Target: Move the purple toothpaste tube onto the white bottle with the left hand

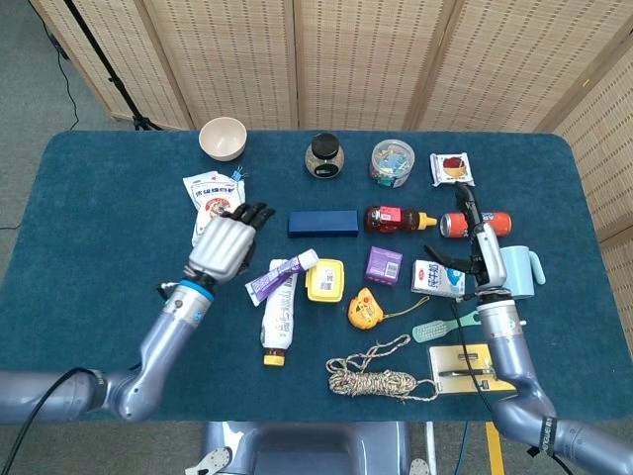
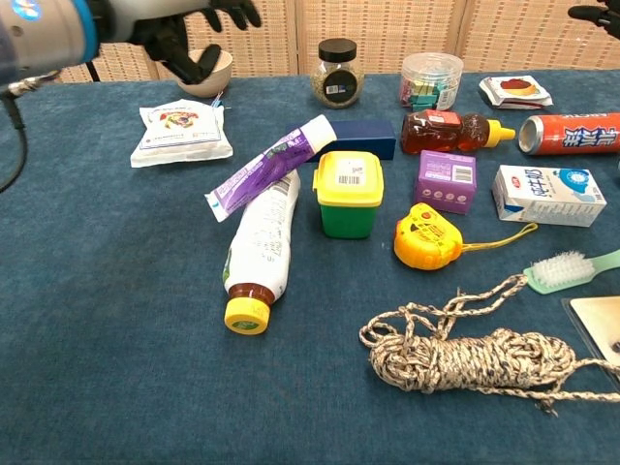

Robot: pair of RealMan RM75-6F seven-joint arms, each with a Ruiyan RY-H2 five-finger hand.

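A: Lying across the white plastic bottle with the yellow cap already, the purple toothpaste tube rests on the bottle's base end with its white cap up, near the table's middle.

B: Hands?

A: Left robot hand holds nothing, fingers spread, well apart from the tube toward the table's left edge. Right robot hand is also empty, fingers apart, near the right edge.

B: Handling?

A: Likely light, soft, squashy and slick; the bottle is round, so it could roll off. Take the tube's mid-body if regripping, not the flat crimped tail.

Grey-blue arms, blue wrist rings, silver hands with black fingers
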